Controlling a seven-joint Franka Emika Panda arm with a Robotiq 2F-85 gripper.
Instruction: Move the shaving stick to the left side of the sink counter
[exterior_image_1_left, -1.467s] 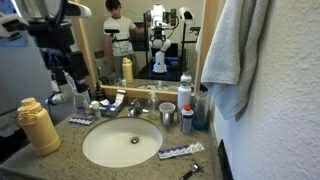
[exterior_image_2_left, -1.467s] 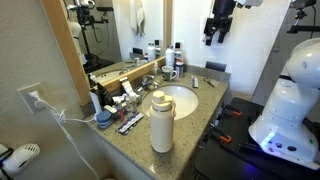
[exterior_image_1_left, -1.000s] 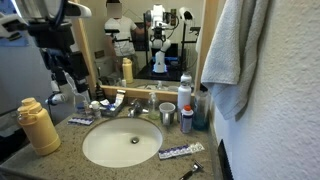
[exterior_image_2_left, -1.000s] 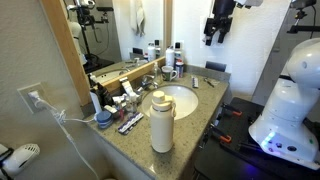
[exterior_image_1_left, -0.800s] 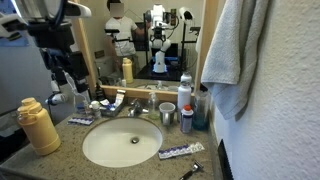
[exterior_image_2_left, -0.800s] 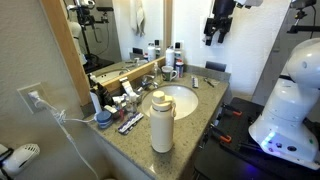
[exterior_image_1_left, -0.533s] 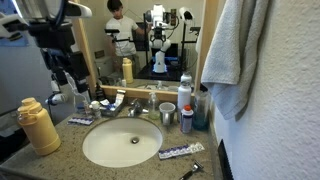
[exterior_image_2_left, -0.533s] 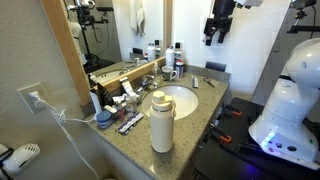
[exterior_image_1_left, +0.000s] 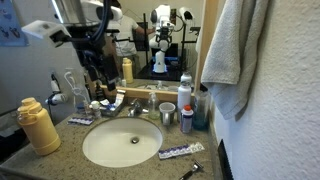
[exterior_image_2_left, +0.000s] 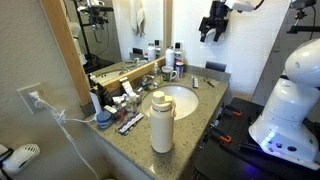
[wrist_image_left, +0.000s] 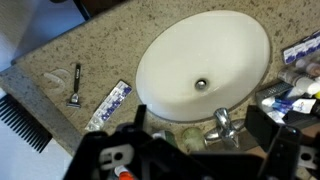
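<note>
The shaving stick (wrist_image_left: 75, 86) is a slim dark razor lying on the speckled sink counter (wrist_image_left: 60, 55) near its corner. It also shows at the counter's front right in an exterior view (exterior_image_1_left: 190, 171) and small in another (exterior_image_2_left: 211, 84). A flat blue-and-white blister strip (wrist_image_left: 108, 104) lies beside it (exterior_image_1_left: 180, 151). My gripper (wrist_image_left: 200, 118) is open and empty. It hangs high above the white basin (wrist_image_left: 205, 60) and chrome tap (wrist_image_left: 226, 124), apart from the stick. It shows in both exterior views (exterior_image_1_left: 97, 70) (exterior_image_2_left: 213, 22).
A tall yellow bottle (exterior_image_1_left: 38, 125) (exterior_image_2_left: 161, 120) stands at the counter's left end. Bottles and cups (exterior_image_1_left: 185, 108) crowd the back right by the mirror. Toiletries (exterior_image_2_left: 125, 105) lie to the left of the tap. A grey towel (exterior_image_1_left: 235, 50) hangs on the right wall.
The arm has swung over the sink: the gripper moved right in one exterior view, and barely moved in the other. The stick and strip have not moved.
</note>
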